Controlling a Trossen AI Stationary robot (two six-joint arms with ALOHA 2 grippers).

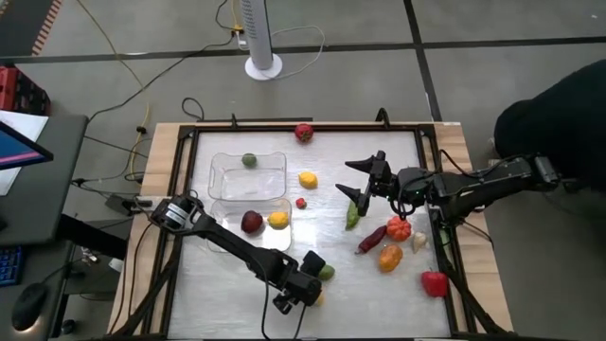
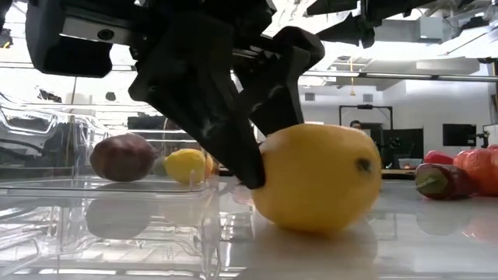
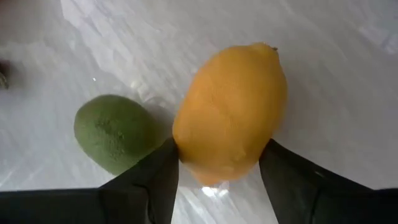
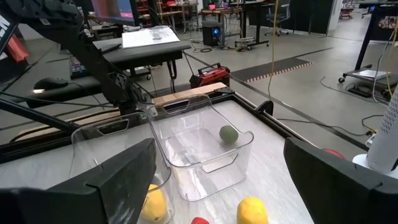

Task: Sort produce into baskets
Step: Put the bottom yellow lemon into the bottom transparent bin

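My left gripper (image 1: 301, 289) is near the table's front edge, shut on a yellow lemon (image 3: 230, 118) that rests on the table. A green lime (image 3: 112, 134) lies beside the lemon. Two clear baskets stand at the left. The far one (image 1: 227, 180) holds a green piece (image 1: 249, 161). The near one (image 1: 284, 237) holds a dark red piece (image 1: 251, 222) and a yellow one (image 1: 277, 220). My right gripper (image 1: 347, 177) is open and empty above the table's middle right, near a green chilli (image 1: 352, 216). My left gripper pinches the lemon between its two fingers, one on each long side (image 3: 180, 146), near the end closest to the wrist. The fingers (image 2: 233, 148) slant down from above. The lemon's underside (image 2: 311, 229) sits on the table.
Loose produce lies at the right: a yellow piece (image 1: 308, 179), a small red one (image 1: 301, 202), a dark red chilli (image 1: 371, 239), orange-red pieces (image 1: 399, 228) (image 1: 389, 257), a whitish one (image 1: 419, 242) and a red pepper (image 1: 434, 282). A red piece (image 1: 303, 133) lies at the far edge.
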